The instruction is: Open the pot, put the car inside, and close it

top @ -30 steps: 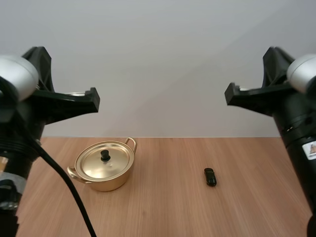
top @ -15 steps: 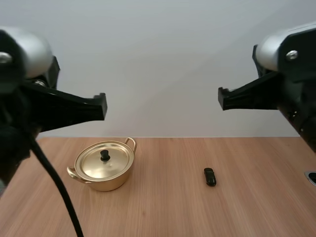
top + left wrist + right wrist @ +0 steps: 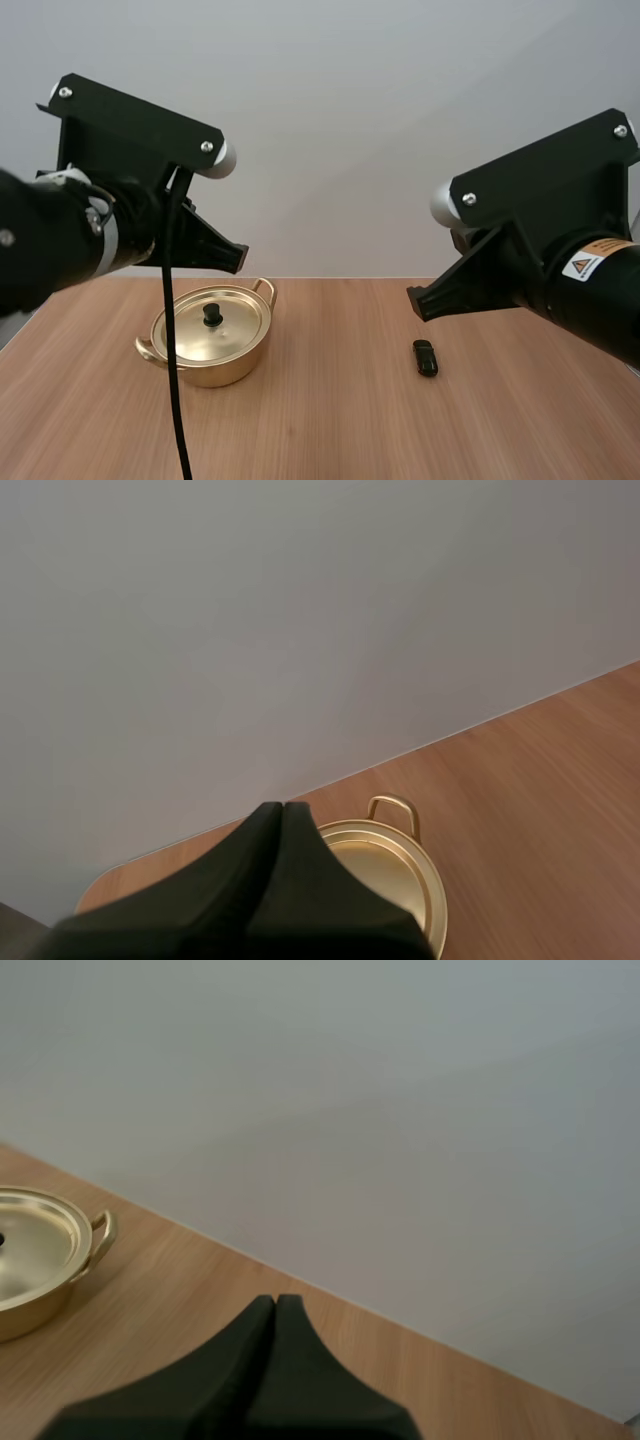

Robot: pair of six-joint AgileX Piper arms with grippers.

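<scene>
Gold metal pot, lid on, left of centre on table; black car well apart to its right. Lid likely light, stiff, slick: best taken by black knob. Car tiny, probably light: pinch across its sides. Left gripper pressed together, empty, pointing toward the pot; right gripper also pressed together, empty. Yellow warning sticker on right arm, text unreadable.

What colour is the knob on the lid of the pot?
The knob is black, on a gold lid; the high view shows it best.
</scene>
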